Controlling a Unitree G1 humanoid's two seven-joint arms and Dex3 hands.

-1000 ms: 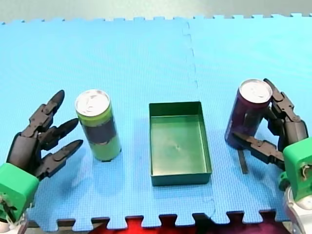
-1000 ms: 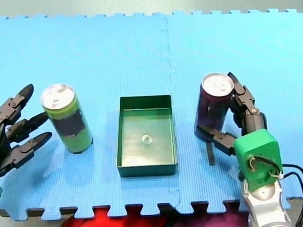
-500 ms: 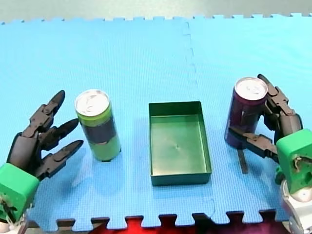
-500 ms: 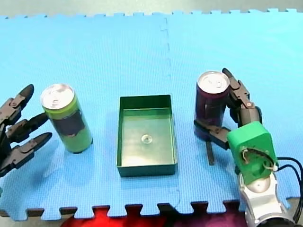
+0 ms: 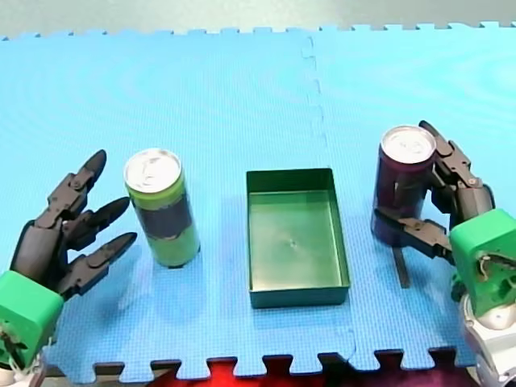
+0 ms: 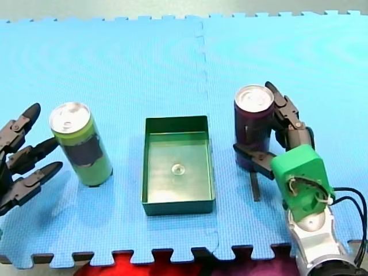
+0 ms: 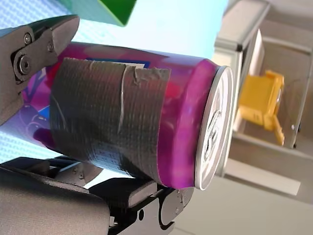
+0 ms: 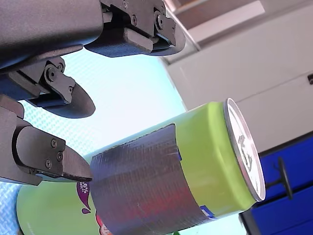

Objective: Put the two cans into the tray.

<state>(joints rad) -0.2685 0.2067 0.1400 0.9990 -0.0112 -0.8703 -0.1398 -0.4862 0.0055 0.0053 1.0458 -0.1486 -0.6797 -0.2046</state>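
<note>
Beside tray (image 5: 256,234), right robot hand (image 5: 458,201) gripping can (image 5: 400,184)

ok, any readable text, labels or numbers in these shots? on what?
No text reads cleanly.
Purple can, in the right hand: label covered by tape, unreadable.
Green can, beside the left hand: small purple mark, too small to read.

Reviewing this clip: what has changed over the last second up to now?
The right hand, fingers closed on the purple can, shifted a little leftward toward the tray, and the can now stands more upright than before. The left hand stayed beside the green can without touching it. The green can and tray did not move.
</note>
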